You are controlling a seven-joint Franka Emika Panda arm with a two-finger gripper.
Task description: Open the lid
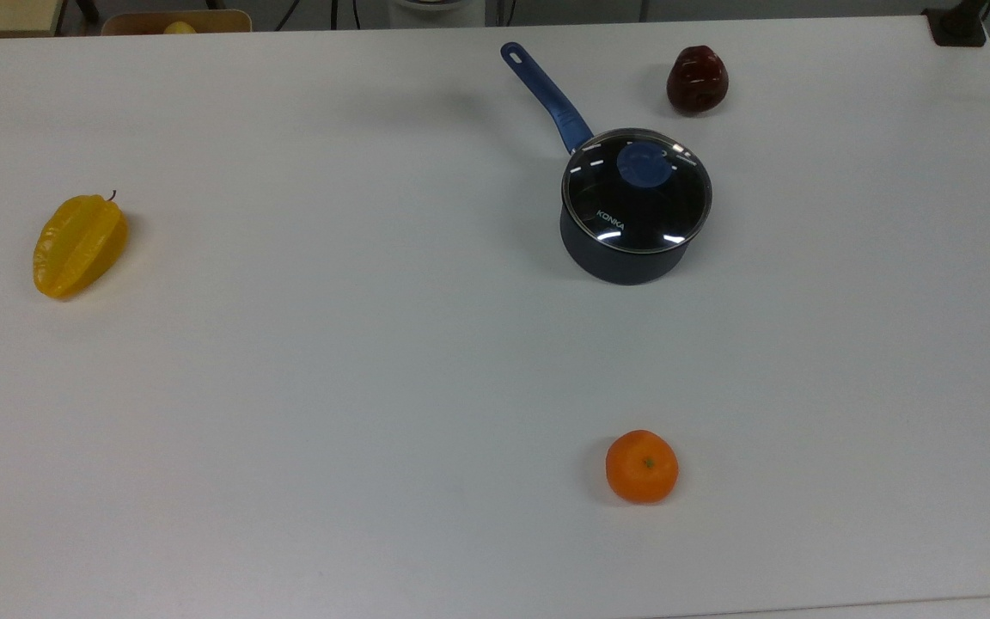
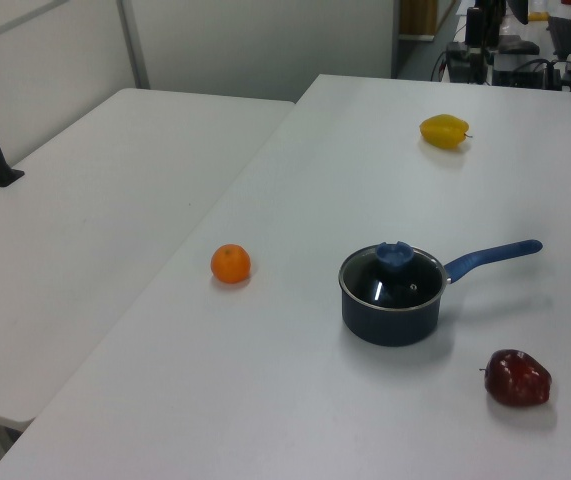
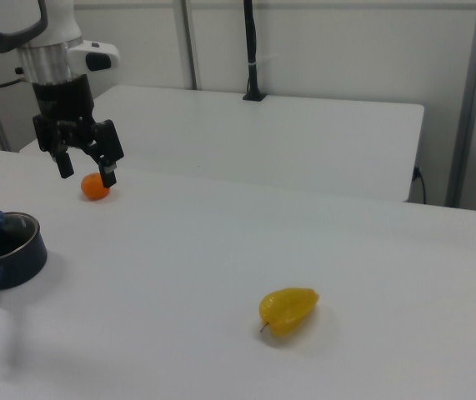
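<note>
lid (image 1: 637, 193): clear glass, metal rim, blue knob, seated on saucepan (image 1: 624, 258) | gripper (image 3: 87, 171): fingers spread, holding nothing

The lid (image 1: 637, 193) sits closed on the saucepan (image 1: 624, 258), its blue knob (image 1: 643, 163) bare from above with open air over it. The saucepan's handle (image 1: 546, 94) juts toward the top view's upper left, blocking that side. A dark red fruit (image 1: 697, 80) stands near the pan at the top view's upper right, narrowing the gap there. The orange (image 1: 642, 466) lies well apart toward the top view's bottom edge, and the yellow starfruit (image 1: 80, 245) far off at the top view's left. Between them the white table (image 1: 332, 361) is bare. In the right view the gripper (image 3: 87, 175) hangs with fingers spread, above the table beyond the pan
</note>
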